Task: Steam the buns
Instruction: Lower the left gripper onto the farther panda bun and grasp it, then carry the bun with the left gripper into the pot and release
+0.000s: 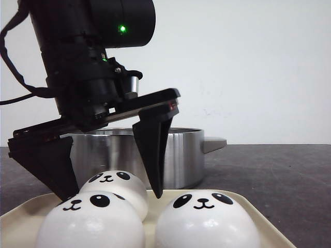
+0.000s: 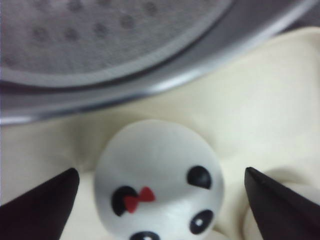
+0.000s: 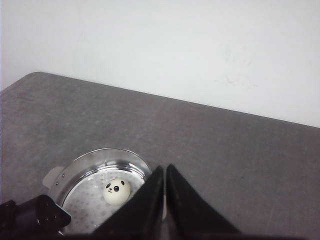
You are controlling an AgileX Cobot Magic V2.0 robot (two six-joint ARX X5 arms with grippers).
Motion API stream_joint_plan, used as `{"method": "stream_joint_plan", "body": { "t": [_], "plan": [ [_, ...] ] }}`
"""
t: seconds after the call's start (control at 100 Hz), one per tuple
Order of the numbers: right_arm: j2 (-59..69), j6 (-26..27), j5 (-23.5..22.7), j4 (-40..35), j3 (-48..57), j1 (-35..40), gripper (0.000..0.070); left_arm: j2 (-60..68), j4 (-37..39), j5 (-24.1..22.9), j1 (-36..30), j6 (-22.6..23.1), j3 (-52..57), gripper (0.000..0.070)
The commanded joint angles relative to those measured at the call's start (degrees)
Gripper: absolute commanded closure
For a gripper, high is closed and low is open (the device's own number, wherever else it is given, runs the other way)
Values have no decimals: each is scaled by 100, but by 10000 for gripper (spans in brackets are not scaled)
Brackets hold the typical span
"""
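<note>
Buns (image 1: pixel 111 187) upright, faces toward front camera.

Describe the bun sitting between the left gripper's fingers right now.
The rear bun is a glossy white dome with black panda eyes, nose and mouth, plus a small red bow by one ear in the left wrist view. It rests upright on the cream tray, behind another bun. The left gripper straddles it, open, fingers clear.
</note>
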Motion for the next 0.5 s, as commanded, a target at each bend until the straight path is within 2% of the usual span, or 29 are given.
{"method": "stream_joint_plan", "body": {
  "t": [0.0,0.05,0.16,0.27,0.34,0.43,0.49],
  "plan": [
    [44,72,9,11,111,66,700,144,7,-37,-63,-26,81,72],
    [44,72,9,-9,111,66,700,162,-11,-35,-63,-26,81,86],
    [46,74,11,-79,111,66,700,175,-59,-35,-70,-24,81,192],
    [48,74,13,-131,111,66,700,186,-48,-35,-74,-24,81,262],
    [48,74,22,-138,111,66,700,186,-48,-35,-74,-2,81,408],
    [48,74,26,-138,111,66,700,186,-79,-35,-74,83,81,685],
    [50,74,26,-138,111,66,700,186,-125,-35,-74,155,81,700]
  ]
}}
